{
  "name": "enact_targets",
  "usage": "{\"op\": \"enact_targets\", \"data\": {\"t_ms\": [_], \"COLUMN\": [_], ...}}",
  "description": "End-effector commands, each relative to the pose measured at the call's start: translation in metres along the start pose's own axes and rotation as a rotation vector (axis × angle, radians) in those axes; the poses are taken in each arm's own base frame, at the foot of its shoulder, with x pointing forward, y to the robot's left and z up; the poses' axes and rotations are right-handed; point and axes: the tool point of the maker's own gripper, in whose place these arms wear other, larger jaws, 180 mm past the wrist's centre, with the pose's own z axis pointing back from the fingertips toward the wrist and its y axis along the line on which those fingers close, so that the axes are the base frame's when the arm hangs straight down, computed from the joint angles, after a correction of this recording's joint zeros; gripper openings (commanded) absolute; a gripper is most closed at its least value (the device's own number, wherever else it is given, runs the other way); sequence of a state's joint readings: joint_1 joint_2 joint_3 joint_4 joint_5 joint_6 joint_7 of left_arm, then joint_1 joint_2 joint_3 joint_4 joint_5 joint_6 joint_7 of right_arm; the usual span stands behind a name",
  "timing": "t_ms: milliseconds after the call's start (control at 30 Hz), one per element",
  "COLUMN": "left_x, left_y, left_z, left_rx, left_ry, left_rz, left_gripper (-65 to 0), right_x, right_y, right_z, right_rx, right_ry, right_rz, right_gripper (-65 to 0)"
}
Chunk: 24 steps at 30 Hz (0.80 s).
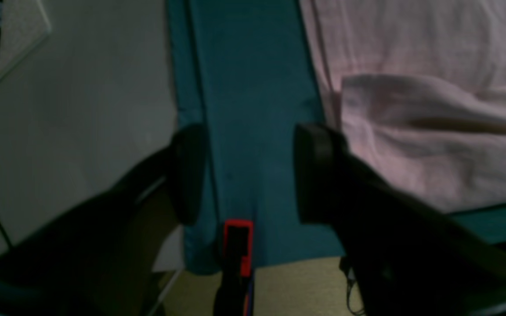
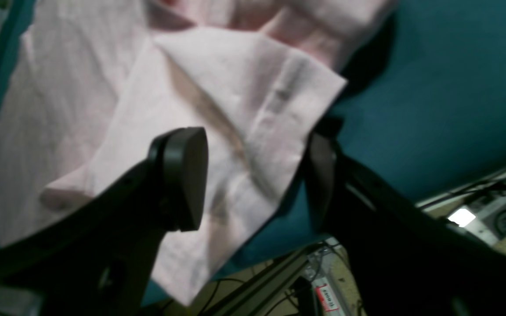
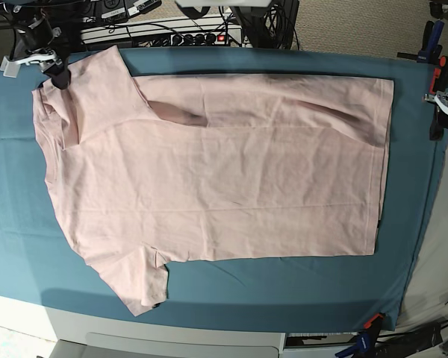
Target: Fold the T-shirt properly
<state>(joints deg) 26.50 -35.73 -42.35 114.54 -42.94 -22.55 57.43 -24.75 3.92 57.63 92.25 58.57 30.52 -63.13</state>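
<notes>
The left tool [image 1: 242, 175] has its two black fingers [image 1: 314, 171] wide apart, and nothing is between them. Right under the gap is the teal cloth [image 1: 253, 109] that covers the desk. A small red and black clamp [image 1: 237, 245] sits at the cloth's near edge, just below the gap. Off to one side of the tool, past one finger, lies a folded-over bit of the pink T-shirt [image 1: 433, 131]. The finger is close to it, but I cannot tell if they touch. On the other side, past the cloth's edge, is a pale gray floor [image 1: 81, 131].

The right tool [image 2: 253, 175] is wide open too and holds nothing. A corner of the T-shirt [image 2: 235, 109], a sleeve with a stitched hem, lies under the gap between its fingers [image 2: 182, 175]. More pink shirt spreads out beyond it. The teal cloth [image 2: 433, 87] shows on the far side of the other finger.

From above, the T-shirt [image 3: 224, 179] lies spread out flat on the teal cloth [image 3: 15, 224], with the plain side up. Its sleeves [image 3: 134, 280] point out at one end and the straight bottom hem is at the other end. The two tools show at the edges of this top view.
</notes>
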Motion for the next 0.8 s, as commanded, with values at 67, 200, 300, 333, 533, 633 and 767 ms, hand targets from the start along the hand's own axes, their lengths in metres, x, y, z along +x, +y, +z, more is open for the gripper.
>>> {"op": "enact_targets", "data": {"t_ms": [67, 200, 300, 333, 533, 633, 767], "left_x": [0.012, 0.012, 0.012, 0.012, 0.012, 0.012, 0.012], "left_y": [0.004, 0.004, 0.004, 0.004, 0.004, 0.004, 0.004], "left_z": [0.005, 0.005, 0.005, 0.005, 0.005, 0.005, 0.005], "left_rx": [0.01, 0.01, 0.01, 0.01, 0.01, 0.01, 0.01], "left_ry": [-0.032, -0.032, -0.032, -0.032, -0.032, -0.032, -0.032], "left_rz": [-0.026, -0.026, -0.026, -0.026, -0.026, -0.026, -0.026], "left_gripper": [-32.2, -33.1, -33.1, -33.1, -33.1, -33.1, -33.1], "right_x": [-0.004, -0.004, -0.003, -0.002, 0.012, 0.022, 0.038], "right_y": [-0.003, -0.003, -0.002, 0.0, 0.035, 0.046, 0.061], "right_z": [0.003, 0.003, 0.003, 0.003, 0.003, -0.002, -0.014], "right_rx": [-0.015, -0.015, -0.008, 0.006, 0.186, 0.225, 0.261], "right_ry": [0.036, 0.036, 0.032, 0.025, -0.047, -0.078, -0.125], "right_rz": [0.021, 0.02, 0.017, 0.01, 0.043, 0.057, 0.07], "right_gripper": [-31.6, -53.1, -65.0, -65.0, -65.0, -65.0, -65.0]}}
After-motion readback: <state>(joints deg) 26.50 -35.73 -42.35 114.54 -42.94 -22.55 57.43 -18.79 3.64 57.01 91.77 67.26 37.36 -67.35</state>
